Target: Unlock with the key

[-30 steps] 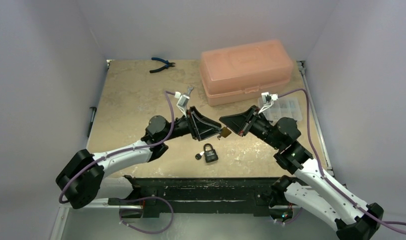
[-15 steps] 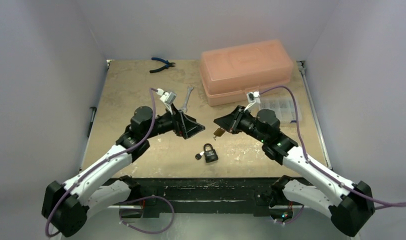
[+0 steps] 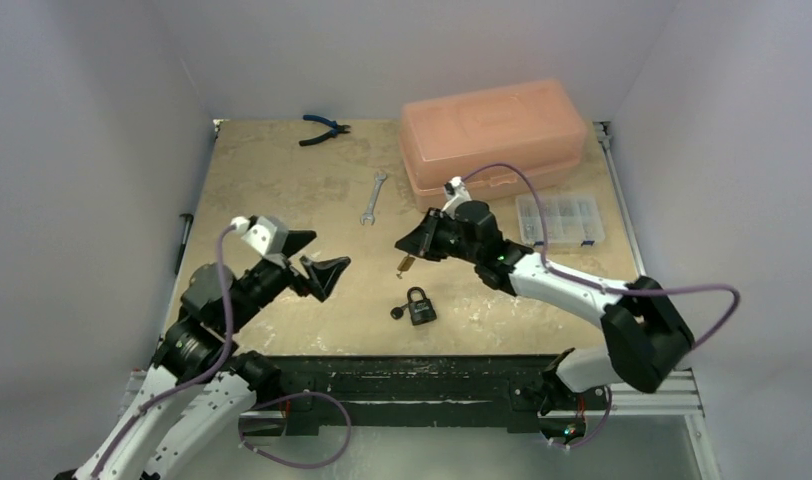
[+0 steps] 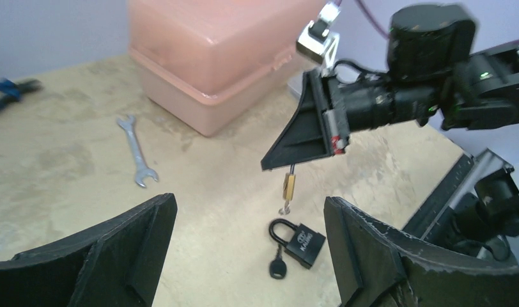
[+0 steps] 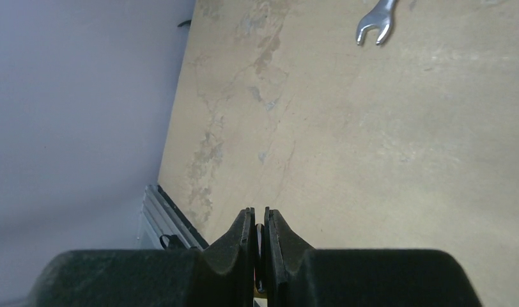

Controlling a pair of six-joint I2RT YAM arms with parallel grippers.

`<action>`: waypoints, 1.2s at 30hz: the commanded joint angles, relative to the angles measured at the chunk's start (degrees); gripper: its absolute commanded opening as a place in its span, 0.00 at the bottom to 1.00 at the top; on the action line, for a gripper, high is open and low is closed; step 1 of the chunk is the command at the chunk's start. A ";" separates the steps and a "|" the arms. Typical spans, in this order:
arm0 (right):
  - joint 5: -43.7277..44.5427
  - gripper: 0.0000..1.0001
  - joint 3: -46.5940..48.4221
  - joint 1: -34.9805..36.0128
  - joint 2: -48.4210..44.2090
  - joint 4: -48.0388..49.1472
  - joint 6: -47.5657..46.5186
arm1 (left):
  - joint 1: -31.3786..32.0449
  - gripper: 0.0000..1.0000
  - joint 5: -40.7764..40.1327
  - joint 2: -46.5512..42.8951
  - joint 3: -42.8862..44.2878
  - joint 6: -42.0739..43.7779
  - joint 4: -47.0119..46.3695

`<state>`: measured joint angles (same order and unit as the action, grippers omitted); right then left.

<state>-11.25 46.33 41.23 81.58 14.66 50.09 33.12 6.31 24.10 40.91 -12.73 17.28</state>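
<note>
A small brass padlock (image 4: 287,187) hangs by its thin dark shackle from my right gripper (image 4: 295,160), which is shut on the shackle. A small silver piece, seemingly a key (image 4: 284,208), sticks out of the padlock's lower end. In the top view the right gripper (image 3: 416,250) holds the padlock (image 3: 406,264) just above mid-table. Below it a black padlock (image 3: 419,305) lies flat, with a black-headed key (image 3: 396,312) by its shackle. My left gripper (image 3: 317,258) stands open and empty to the left. The right wrist view shows shut fingers (image 5: 244,233) with a dark sliver between them.
A pink plastic box (image 3: 492,135) stands at the back right, with a clear compartment case (image 3: 560,218) in front of it. A silver wrench (image 3: 372,197) lies mid-table, and blue-handled pliers (image 3: 322,127) lie at the far edge.
My left gripper has opened, come off the brass padlock and drawn back to the left. The right gripper has carried the padlock to the left, above the black padlock.
</note>
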 commanded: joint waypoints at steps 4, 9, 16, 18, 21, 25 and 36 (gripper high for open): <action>-1.80 0.00 11.95 3.05 13.02 7.60 1.68 | -0.19 0.96 -4.23 -12.76 -4.61 1.00 2.57; -3.48 0.00 19.43 4.99 22.37 7.61 0.72 | -0.30 0.96 -6.00 -16.25 -4.92 3.05 4.50; -4.47 0.00 27.77 6.17 33.67 6.49 1.97 | -0.32 0.96 -8.20 -15.75 -4.33 3.84 5.84; -3.47 0.00 30.38 6.46 36.15 3.65 2.16 | -0.31 0.96 -8.28 -15.74 -4.39 4.01 5.84; -1.69 0.00 34.39 6.83 39.46 -0.74 2.01 | -0.32 0.96 -8.17 -15.83 -4.49 4.02 5.79; -0.33 0.00 37.29 7.02 43.00 -2.56 1.77 | -0.34 0.96 -8.08 -15.69 -4.69 4.08 5.75; -0.66 0.00 46.01 7.02 51.09 -2.98 1.08 | -0.31 0.96 -7.45 -15.28 -4.96 4.38 5.50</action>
<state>-11.40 88.44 47.99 131.09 13.17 51.53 33.10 -0.91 8.23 36.10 -9.34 23.68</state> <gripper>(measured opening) 0.134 0.963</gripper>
